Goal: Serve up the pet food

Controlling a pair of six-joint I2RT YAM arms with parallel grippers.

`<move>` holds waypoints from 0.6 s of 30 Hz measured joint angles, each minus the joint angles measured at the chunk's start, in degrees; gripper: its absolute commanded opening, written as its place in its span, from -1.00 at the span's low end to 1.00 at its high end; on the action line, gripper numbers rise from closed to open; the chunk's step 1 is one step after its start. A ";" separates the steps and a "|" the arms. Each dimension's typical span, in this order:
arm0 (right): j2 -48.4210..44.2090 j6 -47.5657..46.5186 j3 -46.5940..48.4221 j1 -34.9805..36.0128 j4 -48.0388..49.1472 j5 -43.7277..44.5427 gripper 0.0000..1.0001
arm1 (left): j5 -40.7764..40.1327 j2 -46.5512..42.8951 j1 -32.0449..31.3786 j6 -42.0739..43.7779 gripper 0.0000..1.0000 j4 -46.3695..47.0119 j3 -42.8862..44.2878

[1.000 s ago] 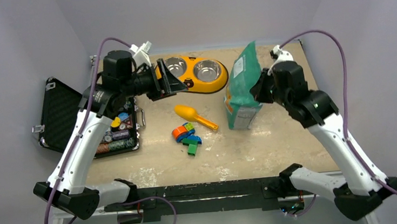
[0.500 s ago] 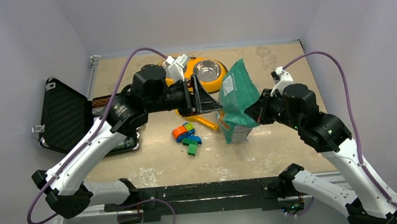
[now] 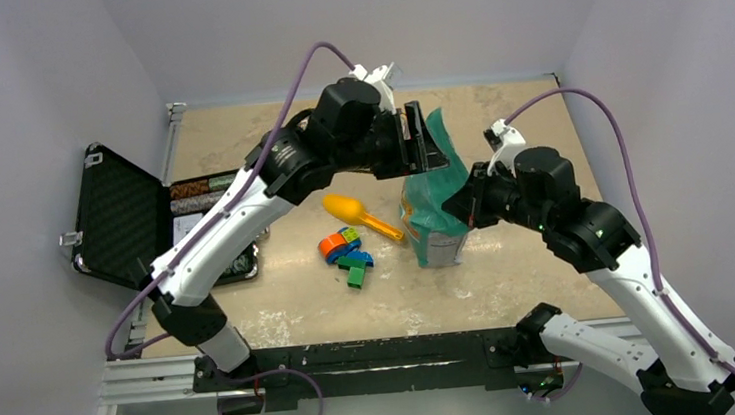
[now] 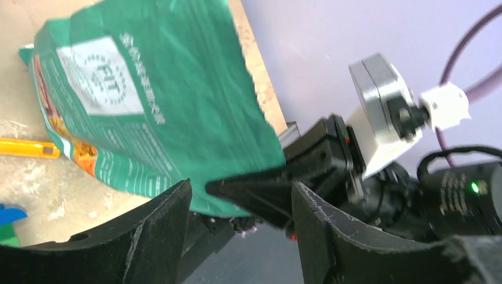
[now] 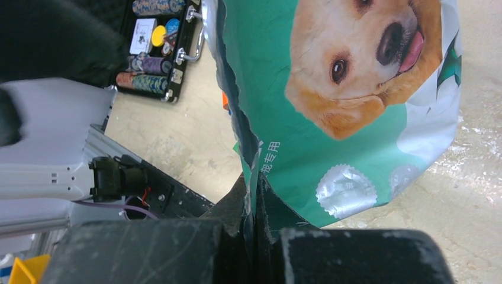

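Note:
The pet food itself is hidden inside the teal-green and white bag (image 3: pixel 433 224) printed with a golden dog (image 5: pixel 355 77). The bag stands right of centre, leaning a little. My right gripper (image 3: pixel 460 202) is shut on the bag's open top edge (image 5: pixel 254 201). My left gripper (image 3: pixel 425 145) hovers open by the bag's top. In the left wrist view the bag's upper corner (image 4: pixel 160 94) and a right-gripper finger lie between the left fingers (image 4: pixel 160 231), with the left gripper (image 4: pixel 240 204) touching neither.
A yellow scoop (image 3: pixel 359 214) lies left of the bag, with coloured toy blocks (image 3: pixel 345 254) just in front of it. An open black case (image 3: pixel 134 223) of chips sits at the left edge. The left arm hides the feeding bowls at the back.
The left arm swung right from the bowls to the bag's top, its jaws narrowing a little. The right gripper carried the bag slightly left and tilted it.

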 measured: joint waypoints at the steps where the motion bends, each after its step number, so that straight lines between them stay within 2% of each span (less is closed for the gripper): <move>1: 0.42 -0.63 0.44 0.00 -0.22 -0.42 -0.99 | -0.87 1.73 -0.09 0.66 0.38 -0.90 2.19; 5: 2.82 -2.60 2.05 0.02 -0.57 -2.84 -0.93 | -3.21 7.02 -0.46 2.86 0.52 -2.99 7.41; 8: 4.57 -3.96 3.23 0.07 -0.81 -5.14 -0.79 | -4.13 9.07 -0.68 3.65 0.51 -3.54 7.85; 12: 5.01 -6.08 4.17 0.20 -1.31 -7.37 -0.47 | -5.22 10.36 -0.79 5.09 0.12 -4.42 7.89; 18: 3.21 -8.31 4.57 0.48 -2.27 -10.29 -0.33 | -6.47 10.38 -0.66 7.06 -0.49 -4.50 9.57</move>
